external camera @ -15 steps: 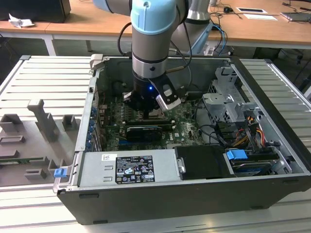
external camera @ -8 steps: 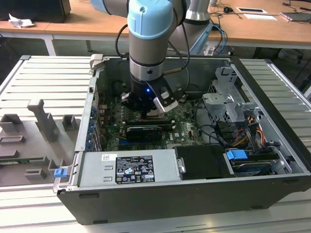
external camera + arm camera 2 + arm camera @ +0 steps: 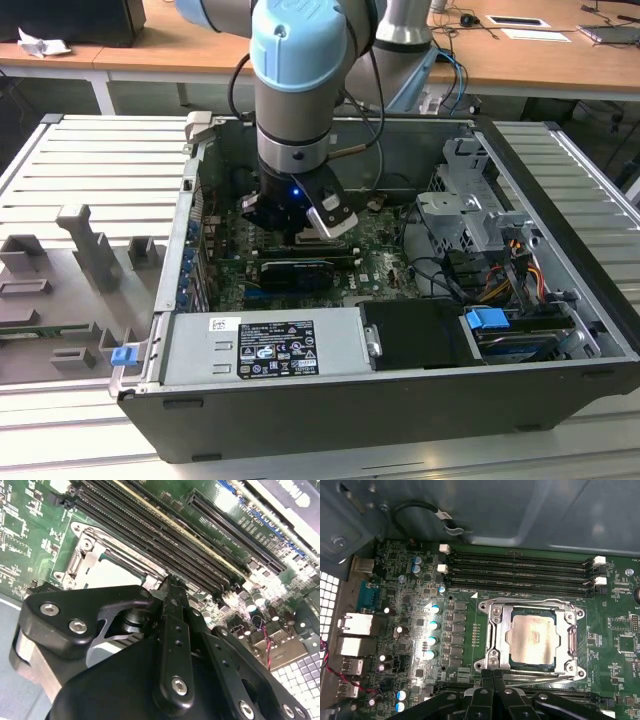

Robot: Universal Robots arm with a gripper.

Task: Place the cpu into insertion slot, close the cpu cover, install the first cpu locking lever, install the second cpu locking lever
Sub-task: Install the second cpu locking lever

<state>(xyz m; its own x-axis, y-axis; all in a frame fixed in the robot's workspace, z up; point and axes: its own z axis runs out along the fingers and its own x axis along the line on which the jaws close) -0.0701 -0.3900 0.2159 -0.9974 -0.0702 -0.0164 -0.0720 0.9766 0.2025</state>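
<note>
Grey ribbed bench [image 3: 90, 160] under PC case [image 3: 400, 400]

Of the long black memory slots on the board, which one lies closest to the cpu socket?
The memory slot directly bordering the cpu cover in the first wrist view. The other slots lie beyond it, toward the case wall, farther from the gripper.

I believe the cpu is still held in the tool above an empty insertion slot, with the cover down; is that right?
Not quite: in the first wrist view the cpu already sits in the insertion slot, framed by the lowered cpu cover. The tool is shut at the cover's edge.
</note>
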